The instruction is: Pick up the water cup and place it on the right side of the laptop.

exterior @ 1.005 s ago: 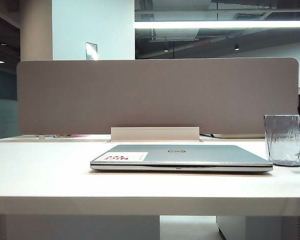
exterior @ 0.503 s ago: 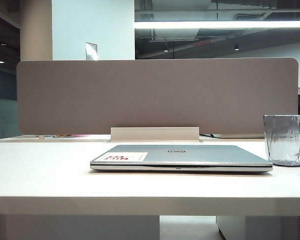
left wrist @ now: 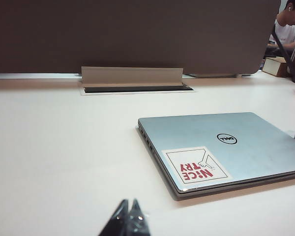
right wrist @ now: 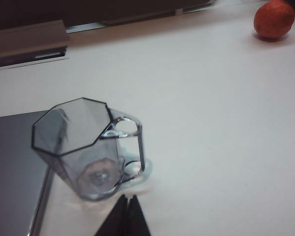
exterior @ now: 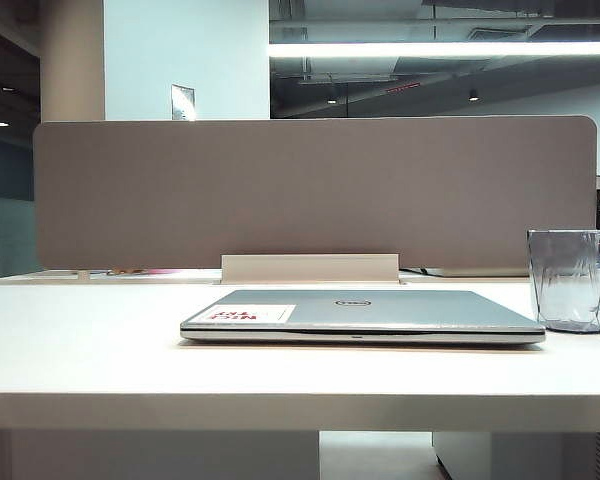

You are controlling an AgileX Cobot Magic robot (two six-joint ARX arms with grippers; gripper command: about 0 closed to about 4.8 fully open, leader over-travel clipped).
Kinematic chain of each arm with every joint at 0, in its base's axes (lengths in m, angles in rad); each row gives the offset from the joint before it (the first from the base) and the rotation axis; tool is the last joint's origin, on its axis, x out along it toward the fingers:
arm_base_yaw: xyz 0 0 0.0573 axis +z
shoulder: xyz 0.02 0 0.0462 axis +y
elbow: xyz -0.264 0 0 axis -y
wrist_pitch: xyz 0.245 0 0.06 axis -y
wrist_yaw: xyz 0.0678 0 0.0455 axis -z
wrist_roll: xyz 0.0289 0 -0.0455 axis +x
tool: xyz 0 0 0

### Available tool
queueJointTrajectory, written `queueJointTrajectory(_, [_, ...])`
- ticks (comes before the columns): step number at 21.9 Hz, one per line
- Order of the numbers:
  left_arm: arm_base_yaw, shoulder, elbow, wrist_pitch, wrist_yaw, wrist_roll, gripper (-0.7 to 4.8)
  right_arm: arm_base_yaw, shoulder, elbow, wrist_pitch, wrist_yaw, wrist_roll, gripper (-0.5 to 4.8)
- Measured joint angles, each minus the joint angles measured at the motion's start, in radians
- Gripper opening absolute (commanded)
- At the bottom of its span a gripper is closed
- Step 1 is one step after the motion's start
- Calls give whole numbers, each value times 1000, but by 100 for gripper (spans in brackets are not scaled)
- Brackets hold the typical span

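Laptop [exterior: 360, 315] flat on the worktop [exterior: 80, 350], water cup [exterior: 570, 280] just right of it, divider panel [exterior: 315, 190] behind both

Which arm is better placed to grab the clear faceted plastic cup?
Right. The right gripper, shut, sits just short of the water cup; the left gripper, shut, faces the thin silver laptop, cup beyond it.
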Motion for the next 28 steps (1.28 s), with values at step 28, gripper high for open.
queueJointTrajectory(28, [0, 0, 0, -68, -1, 3, -6, 1, -790, -314, -352, -111, 60, -9])
